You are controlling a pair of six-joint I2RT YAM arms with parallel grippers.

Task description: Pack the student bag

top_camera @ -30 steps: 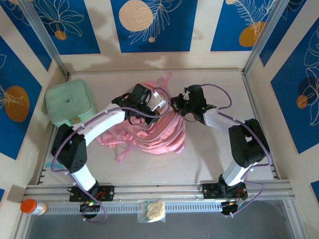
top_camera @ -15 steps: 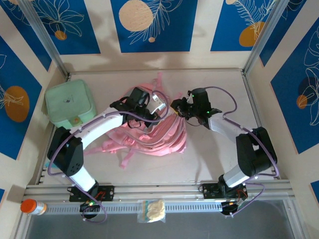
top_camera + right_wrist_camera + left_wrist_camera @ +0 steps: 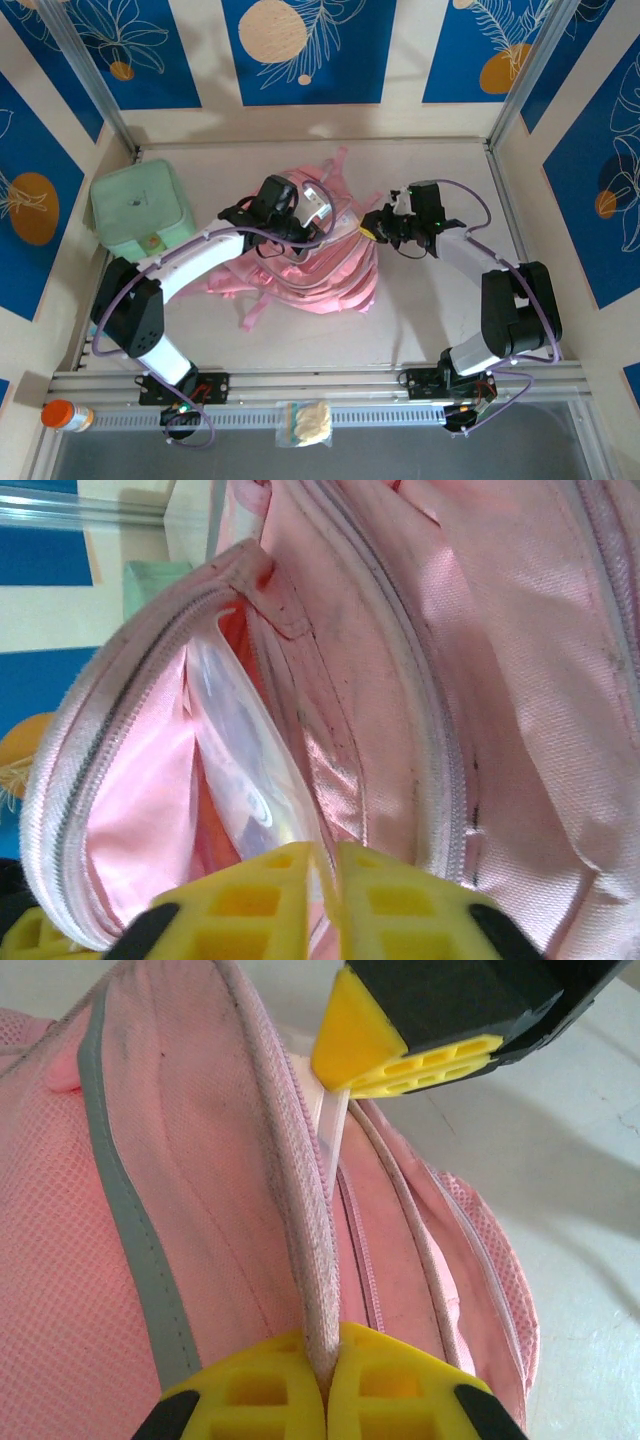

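Pink student bag [image 3: 322, 278] mid-table [image 3: 450, 320], grippers at the mouth from both sides.
Against a second ago: right gripper [image 3: 372, 228] shifted out toward 3 o'clock, now at the bag's 3 o'clock edge, fingers together on the edge of a clear sheet [image 3: 245, 770]. Left gripper [image 3: 303, 222] in nearly the same spot at the bag's 12 o'clock, pinched tight on the piped zip rim. Mouth drawn wider. Mint-green case [image 3: 140, 207] at the bag's 9 o'clock, unmoved.

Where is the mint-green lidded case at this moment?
In the top view, the mint-green case sits at the far left of the table, near the back corner, left of the student bag.
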